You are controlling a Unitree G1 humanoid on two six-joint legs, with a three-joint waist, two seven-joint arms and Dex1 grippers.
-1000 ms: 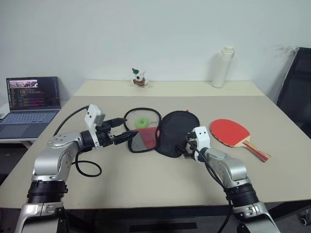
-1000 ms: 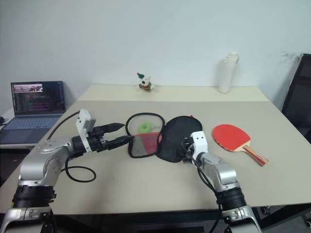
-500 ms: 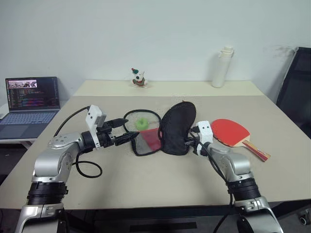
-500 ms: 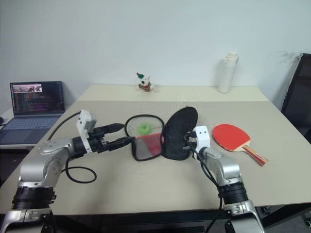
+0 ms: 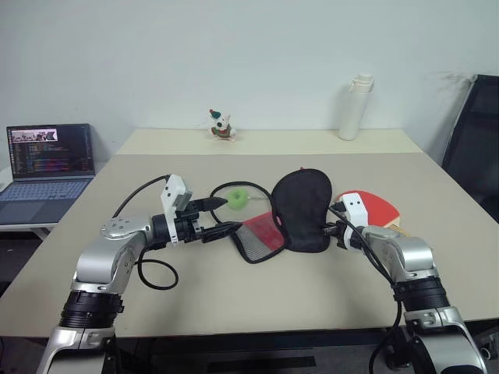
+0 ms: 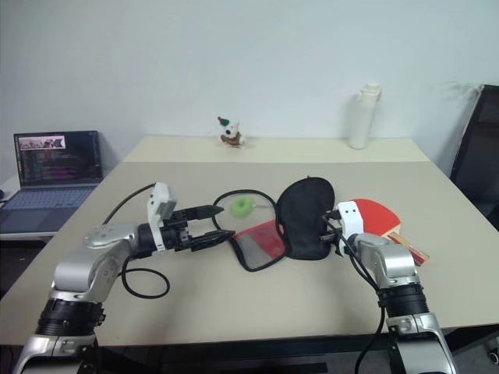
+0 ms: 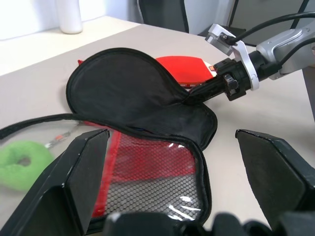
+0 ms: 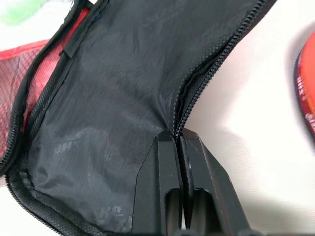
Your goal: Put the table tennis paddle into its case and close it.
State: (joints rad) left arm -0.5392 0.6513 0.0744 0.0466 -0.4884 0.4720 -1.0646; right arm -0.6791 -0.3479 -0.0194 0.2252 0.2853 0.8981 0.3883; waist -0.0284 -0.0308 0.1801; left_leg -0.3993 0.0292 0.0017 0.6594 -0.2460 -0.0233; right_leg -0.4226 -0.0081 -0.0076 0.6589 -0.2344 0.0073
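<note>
The case lies open mid-table: its red mesh half (image 5: pixel 261 234) is flat, and its black half (image 5: pixel 302 209) stands tilted up off the table. My right gripper (image 8: pixel 178 142) is shut on the black half's zipper rim, seen also from the head (image 5: pixel 332 227). The table tennis paddle (image 5: pixel 380 206) lies just right of the case, its red face partly hidden behind the raised half and my right hand. My left gripper (image 5: pixel 227 214) hovers open just left of the mesh half, its fingers (image 7: pixel 86 169) wide apart and holding nothing.
A green ring (image 5: pixel 238 198) lies inside the rim of the case's mesh half. A laptop (image 5: pixel 47 160) stands at the far left, a white bottle (image 5: pixel 355 109) and a small figurine (image 5: pixel 221 125) at the back. A black chair (image 5: pixel 472 148) is at the right edge.
My right gripper shut on the black half's rim, and the case moved right, toward the paddle. My left gripper followed to the right, staying open.
</note>
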